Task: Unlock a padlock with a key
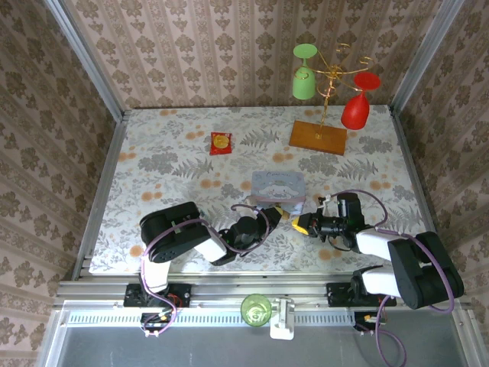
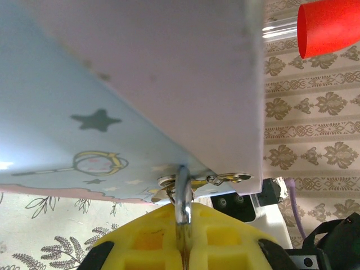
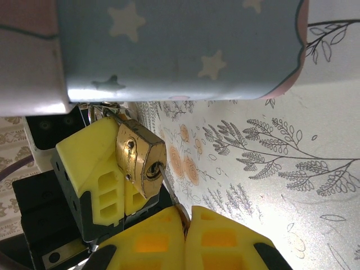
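The top external camera sits high above and behind the arm bases, looking steeply down across the whole floral-printed tablecloth toward the far wall. The left wrist camera looks over its own yellow plastic fingers, very close under the pale blue star-printed tin; the right wrist camera faces it from opposite, equally near, sharing that tin and the small brass-gold padlock.

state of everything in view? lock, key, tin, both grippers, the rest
padlock: hooked on the tin's clasp, shackle looks seated
key: tip in the keyhole
tin: lid down
left gripper: jaws shut on padlock
right gripper: jaws shut on key
glasses: hanging upside down on stand
packet: flat on cloth
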Action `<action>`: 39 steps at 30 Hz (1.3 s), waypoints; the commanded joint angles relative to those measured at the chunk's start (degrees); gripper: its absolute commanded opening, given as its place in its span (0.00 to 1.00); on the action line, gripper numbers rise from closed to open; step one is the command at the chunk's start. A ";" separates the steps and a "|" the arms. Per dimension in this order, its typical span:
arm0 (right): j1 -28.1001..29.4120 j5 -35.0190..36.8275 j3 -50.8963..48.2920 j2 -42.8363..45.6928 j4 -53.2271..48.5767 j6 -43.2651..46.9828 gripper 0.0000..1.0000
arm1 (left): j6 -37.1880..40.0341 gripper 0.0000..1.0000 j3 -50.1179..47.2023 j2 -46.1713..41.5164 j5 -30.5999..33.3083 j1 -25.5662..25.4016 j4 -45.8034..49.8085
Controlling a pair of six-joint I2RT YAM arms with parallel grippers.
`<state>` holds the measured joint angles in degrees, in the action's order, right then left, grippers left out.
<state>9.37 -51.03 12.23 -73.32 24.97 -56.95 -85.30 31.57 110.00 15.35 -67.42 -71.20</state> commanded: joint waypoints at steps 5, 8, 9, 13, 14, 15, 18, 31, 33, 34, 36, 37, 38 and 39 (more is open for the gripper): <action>-0.66 0.93 1.48 0.39 3.77 0.98 0.00 | -0.13 0.00 1.56 -0.40 -8.04 -1.75 -4.21; -0.10 0.38 1.60 -0.10 5.53 -0.04 0.00 | -0.16 0.00 2.34 -0.06 -8.40 -2.00 -4.13; 0.18 0.63 1.58 -0.11 5.57 -0.13 0.00 | -0.13 0.00 2.66 0.11 -8.62 -2.02 -4.12; 0.97 0.49 1.94 -0.56 6.93 -0.36 0.00 | -0.75 0.00 3.92 0.99 -9.37 -2.28 -4.22; 1.24 0.66 2.01 -0.51 7.20 -0.44 0.00 | -0.84 0.00 4.10 1.08 -9.38 -2.41 -4.21; 1.50 0.66 2.14 -0.40 7.71 -0.28 0.00 | -0.84 0.00 4.07 1.04 -9.38 -2.45 -4.22; 2.10 1.46 2.53 1.01 7.26 1.91 0.00 | -1.05 0.00 3.97 0.85 -9.64 -2.55 -4.21; 1.45 1.65 8.06 0.97 -8.05 19.23 0.00 | -0.41 0.00 2.25 -2.85 -10.26 -2.30 -4.36; 1.49 -0.53 7.65 -1.47 -3.19 16.96 0.00 | -0.01 0.00 2.56 -3.07 -10.80 -2.20 -4.44; 1.46 -1.23 7.68 -2.81 -1.60 16.04 0.00 | 0.26 0.00 2.69 -3.35 -11.00 -2.04 -4.47; 0.99 -2.39 7.63 -5.09 2.29 14.06 0.00 | 0.65 0.00 2.79 -3.86 -11.46 -1.71 -4.47; 0.90 -3.73 7.34 -6.01 5.76 12.05 0.00 | 0.61 0.00 2.79 -3.99 -11.73 -1.50 -4.46; 0.90 -4.39 7.34 -7.28 7.45 10.66 0.00 | 0.65 0.00 2.79 -4.00 -11.96 -1.36 -4.47; 0.86 -4.76 7.57 -8.28 8.05 9.72 0.00 | 0.57 0.00 2.78 -4.03 -12.14 -1.25 -4.49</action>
<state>9.93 -52.10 17.28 -79.44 20.29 -43.75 -85.21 32.67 109.89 14.96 -66.37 -68.66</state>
